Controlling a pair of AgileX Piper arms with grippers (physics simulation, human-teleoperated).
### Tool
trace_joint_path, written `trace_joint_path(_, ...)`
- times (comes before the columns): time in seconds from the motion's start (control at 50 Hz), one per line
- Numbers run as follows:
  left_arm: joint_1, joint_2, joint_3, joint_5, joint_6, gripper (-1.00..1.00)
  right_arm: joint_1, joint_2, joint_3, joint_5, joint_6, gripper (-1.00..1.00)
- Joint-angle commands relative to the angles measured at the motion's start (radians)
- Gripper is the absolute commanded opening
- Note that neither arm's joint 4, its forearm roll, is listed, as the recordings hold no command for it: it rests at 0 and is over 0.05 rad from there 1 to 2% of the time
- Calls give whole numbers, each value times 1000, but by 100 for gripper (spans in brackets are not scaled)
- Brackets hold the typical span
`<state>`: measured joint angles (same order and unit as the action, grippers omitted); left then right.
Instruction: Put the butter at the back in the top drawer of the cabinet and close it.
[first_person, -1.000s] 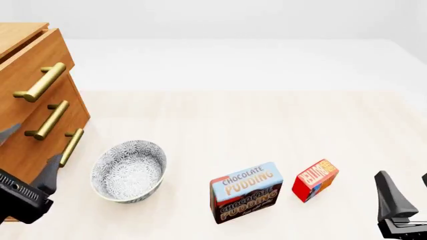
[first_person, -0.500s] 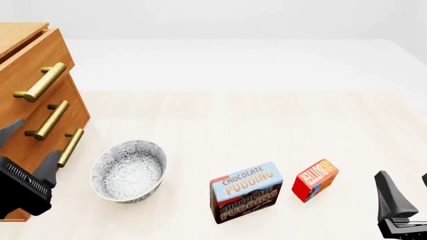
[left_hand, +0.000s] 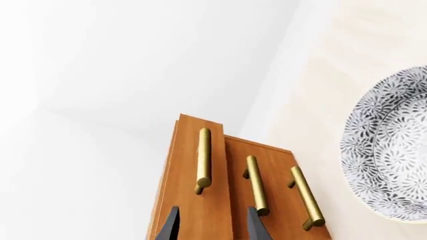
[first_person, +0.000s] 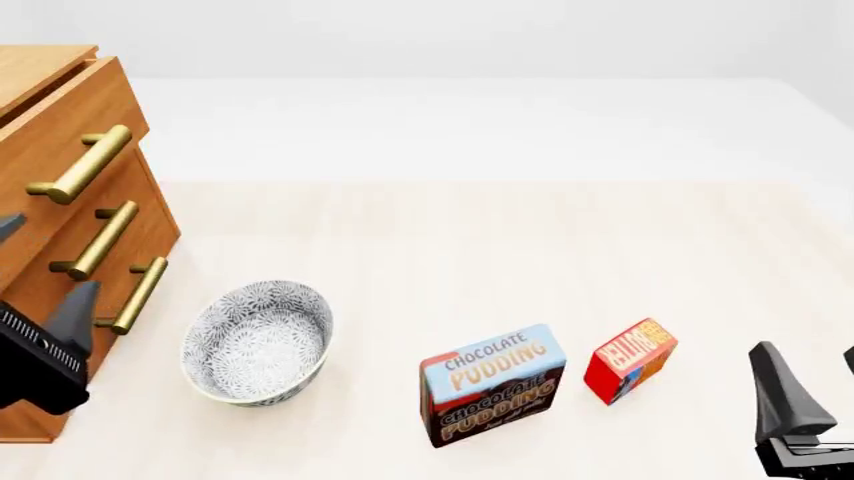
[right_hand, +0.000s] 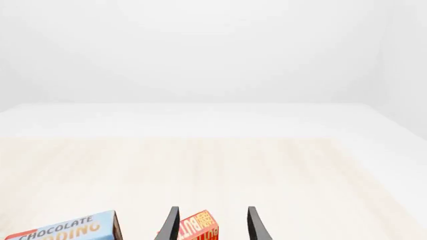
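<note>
Left wrist: left tool (left_hand: 212, 224) open, empty, aimed at the cabinet (left_hand: 200, 210) between the top drawer handle (left_hand: 203, 161) and the middle one.

Front: drawer shut; butter (first_person: 630, 360) near right on the counter (first_person: 534, 240), beside the pudding box (first_person: 491, 385).

Right wrist: right tool (right_hand: 212, 224) open, facing the butter.

Judgement: centre on the top handle before closing.

The butter (first_person: 630, 372), a small red box with an orange lettered face, stands tilted on the bench; the light-brown cabinet (first_person: 54, 75) stands far left; its top drawer (first_person: 60, 135), brass-handled, juts slightly proud of the lower fronts.
</note>
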<state>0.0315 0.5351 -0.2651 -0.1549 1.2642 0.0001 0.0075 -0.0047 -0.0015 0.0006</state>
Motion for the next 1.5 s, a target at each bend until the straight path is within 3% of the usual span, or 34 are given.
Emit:
trace_joint_path(0.02,6,-11,-62,40,17,100,0,0,0,0,0,100)
trace_joint_path(0.72,8,241,-81,-150,40,100,0,0,0,0,0,100)
trace_joint_path(1.5,95,364,-119,-209,37,100,0,0,0,0,0,100)
